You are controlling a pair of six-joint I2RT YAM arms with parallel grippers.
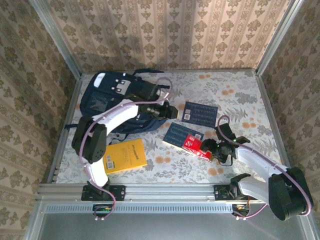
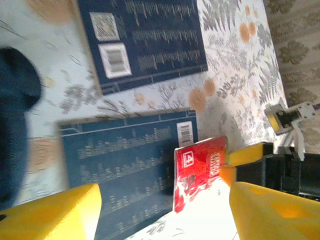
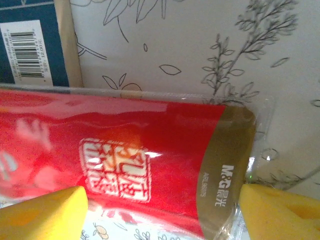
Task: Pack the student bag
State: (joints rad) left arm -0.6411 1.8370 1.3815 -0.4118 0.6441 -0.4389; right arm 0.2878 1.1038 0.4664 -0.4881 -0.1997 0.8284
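Observation:
The student bag [image 1: 107,97], a dark navy backpack, lies at the back left of the table. My left arm reaches over it, and its gripper [image 1: 170,111] [image 2: 165,205] hangs open and empty just past the bag's right edge. A red plastic packet [image 1: 192,144] [image 2: 197,170] [image 3: 140,160] rests partly on a blue book [image 1: 177,134] [image 2: 120,165]. My right gripper [image 1: 209,148] [image 3: 160,210] stands open over the packet's gold-banded end, one yellow finger [image 3: 280,210] at its clear edge and the other over the red part.
A second blue book [image 1: 200,112] [image 2: 145,40] lies behind the first. A yellow book [image 1: 124,156] sits at the near left beside the left arm's base. Metal rails and patterned walls close in the floral tabletop [image 1: 240,100].

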